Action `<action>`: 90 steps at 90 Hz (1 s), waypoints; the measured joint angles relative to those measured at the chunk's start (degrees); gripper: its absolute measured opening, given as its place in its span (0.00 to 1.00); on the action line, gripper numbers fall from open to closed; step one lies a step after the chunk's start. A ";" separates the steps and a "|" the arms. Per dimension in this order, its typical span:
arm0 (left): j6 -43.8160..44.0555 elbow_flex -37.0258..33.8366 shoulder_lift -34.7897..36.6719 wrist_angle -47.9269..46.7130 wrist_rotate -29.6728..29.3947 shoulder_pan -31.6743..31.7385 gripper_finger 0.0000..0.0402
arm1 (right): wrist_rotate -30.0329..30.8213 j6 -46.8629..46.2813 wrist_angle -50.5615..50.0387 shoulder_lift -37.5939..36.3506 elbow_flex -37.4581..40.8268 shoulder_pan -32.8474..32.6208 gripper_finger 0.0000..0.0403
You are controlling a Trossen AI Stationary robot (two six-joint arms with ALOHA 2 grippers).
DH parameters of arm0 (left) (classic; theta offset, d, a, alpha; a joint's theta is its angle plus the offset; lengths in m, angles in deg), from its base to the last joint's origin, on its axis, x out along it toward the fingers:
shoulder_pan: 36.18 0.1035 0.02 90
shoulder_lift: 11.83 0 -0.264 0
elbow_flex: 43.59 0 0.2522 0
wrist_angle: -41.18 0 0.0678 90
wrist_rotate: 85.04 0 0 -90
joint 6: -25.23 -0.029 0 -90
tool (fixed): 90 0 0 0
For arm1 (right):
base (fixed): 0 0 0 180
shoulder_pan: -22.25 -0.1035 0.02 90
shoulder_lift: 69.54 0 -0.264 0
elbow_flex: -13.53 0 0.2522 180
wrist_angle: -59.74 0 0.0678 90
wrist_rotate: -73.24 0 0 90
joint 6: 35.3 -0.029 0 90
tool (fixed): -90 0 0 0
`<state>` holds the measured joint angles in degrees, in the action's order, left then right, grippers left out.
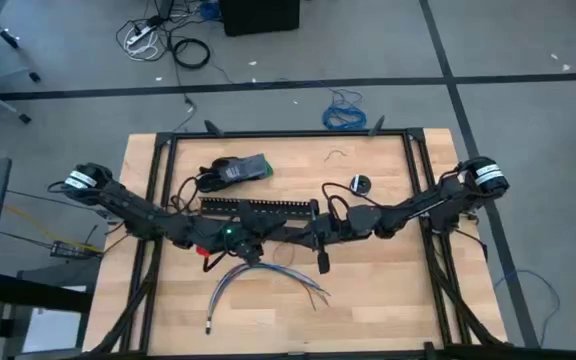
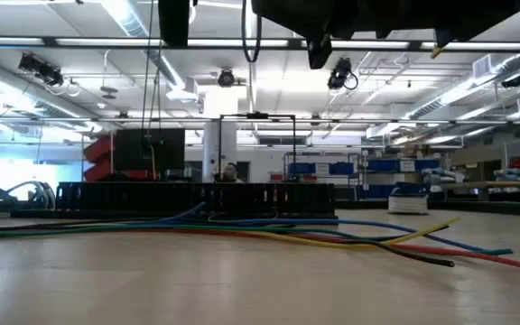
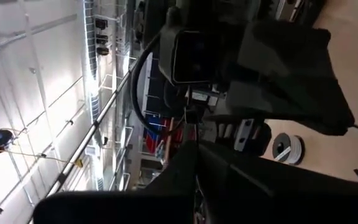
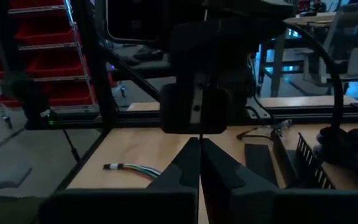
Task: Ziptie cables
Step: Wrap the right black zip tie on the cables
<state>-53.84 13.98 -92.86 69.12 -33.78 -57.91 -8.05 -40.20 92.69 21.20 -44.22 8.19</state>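
High view shows you both arms reaching inward and meeting near the middle of the bench [image 1: 368,310], raised above it. The left gripper [image 1: 253,245] sits just left of centre and the right gripper [image 1: 320,240] just right of centre, facing each other. In each wrist view the arm's own fingers lie pressed together with a very thin dark line standing up from their tips; it may be one of the zipties [image 4: 199,121], passed between the 2 grippers, but you cannot confirm that from here.

The cables [image 1: 263,280] lie loose on the bench in the lower middle of the frame, just below the grippers, arched, with their ends splayed toward the lower right. In the low view they run flat across the wood with nothing wrapped round them. The black slotted channel [image 1: 258,208] lies just above the grippers, and a dark device [image 1: 236,170] sits toward the upper left of the bench.

Judging by this, the tying itself has not begun: no strap circles the bundle. You have yet to gather the wires, loop a ziptie round them and pull it tight.
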 joint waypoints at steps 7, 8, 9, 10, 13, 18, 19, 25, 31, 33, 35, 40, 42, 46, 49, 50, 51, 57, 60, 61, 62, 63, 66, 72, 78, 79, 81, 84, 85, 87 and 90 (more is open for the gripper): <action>0.03 0.00 0.00 -0.18 0.00 0.00 0.00 | -0.02 0.04 0.00 0.02 0.00 0.00 0.00; 0.04 0.00 0.00 -0.18 0.01 0.00 0.00 | -0.02 0.04 0.00 0.02 0.00 0.00 0.00; 0.06 0.00 0.00 -0.17 0.01 0.00 0.00 | -0.03 0.04 0.00 0.02 0.00 0.00 0.00; 0.09 0.00 0.00 -0.16 0.00 0.00 0.00 | -0.04 0.04 0.00 0.02 0.00 0.00 0.00; 0.22 0.00 0.00 -0.12 0.00 0.00 0.00 | -0.20 0.06 0.02 0.02 0.00 0.00 0.00; 0.22 0.00 0.00 -0.14 0.00 0.00 0.00 | -0.44 0.07 0.17 0.02 0.00 0.00 0.00; 0.22 0.00 0.00 -0.14 0.00 0.00 0.00 | -0.46 0.07 0.20 0.02 0.00 0.00 0.00; 0.22 0.00 0.00 -0.14 0.00 0.00 0.00 | -0.64 0.07 0.31 0.02 0.00 0.00 0.00; 0.24 0.00 0.00 -0.14 0.00 0.00 0.00 | -0.68 0.15 0.33 0.02 0.00 0.00 0.00; 0.24 0.00 0.00 -0.14 0.00 0.00 0.00 | -0.71 0.17 0.36 0.02 0.00 0.00 0.00; 0.24 0.00 0.00 -0.16 0.00 0.00 0.00 | -0.76 0.17 0.41 0.02 0.00 0.00 0.00; 0.24 0.00 0.00 -0.14 0.00 0.00 0.00 | -0.81 0.45 0.46 0.02 0.00 0.00 0.00; 0.26 0.00 0.00 -0.14 0.00 -0.01 0.00 | -0.81 0.47 0.49 0.02 0.00 0.00 0.00; 0.26 0.00 0.00 -0.17 0.00 0.00 0.00 | -0.81 0.56 0.62 0.02 0.00 0.00 0.00; 0.26 0.00 0.00 -0.25 0.00 0.00 0.00 | -0.81 0.57 0.74 0.02 0.00 0.00 0.00; 0.26 0.00 0.00 -0.28 0.00 0.00 0.00 | -0.81 0.57 0.77 0.02 0.00 0.00 0.00; 0.26 0.00 0.00 -0.29 0.00 -0.02 0.00 | -0.81 0.59 0.80 0.02 0.00 0.00 0.00; 0.28 0.00 0.00 -0.34 -0.01 0.00 0.00 | -0.81 0.60 0.83 0.02 0.00 0.06 0.00; 0.26 0.00 0.00 -0.34 0.00 0.00 0.00 | -0.82 0.59 0.83 0.04 0.00 0.18 0.00; 0.26 0.00 0.00 -0.34 0.00 0.00 0.00 | -0.83 0.59 0.83 0.04 0.00 0.22 0.00; 0.28 0.00 0.00 -0.35 -0.02 0.00 0.00 | -0.85 0.59 0.83 0.04 0.00 0.26 0.00; 0.28 0.00 0.00 -0.36 -0.02 0.00 0.00 | -0.85 0.59 0.83 0.04 0.00 0.31 0.00; 0.26 0.00 0.00 -0.36 -0.02 0.00 0.00 | -0.85 0.55 0.83 0.04 0.00 0.44 0.00; 0.28 0.00 0.00 -0.37 -0.02 0.00 0.00 | -0.87 0.46 0.83 0.04 0.00 0.66 0.00; 0.28 0.00 0.00 -0.38 -0.02 0.00 0.00 | -0.90 0.44 0.81 0.04 0.00 0.68 0.00; 0.28 0.00 0.00 -0.40 -0.02 0.00 0.00 | -0.90 0.44 0.81 0.04 0.00 0.68 0.00; 0.28 0.00 0.00 -0.40 -0.02 0.00 0.00 | -0.90 0.40 0.81 0.04 0.00 0.68 0.00; 0.28 0.00 0.00 -0.39 -0.02 -0.02 0.00 | -0.91 0.15 0.74 0.04 0.00 0.68 0.00; 0.28 0.00 0.00 -0.39 -0.02 -0.01 0.00 | -0.92 0.07 0.68 0.04 0.00 0.68 0.00; 0.28 0.00 0.00 -0.40 -0.03 0.00 0.00 | -0.94 0.00 0.49 0.04 0.00 0.68 0.00; 0.28 0.00 0.00 -0.40 -0.04 0.00 0.00 | -0.94 -0.02 0.09 0.04 0.00 0.66 0.00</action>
<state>-53.55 13.98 -92.86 68.72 -33.83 -57.91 -8.99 -40.23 92.78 21.24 -44.22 8.84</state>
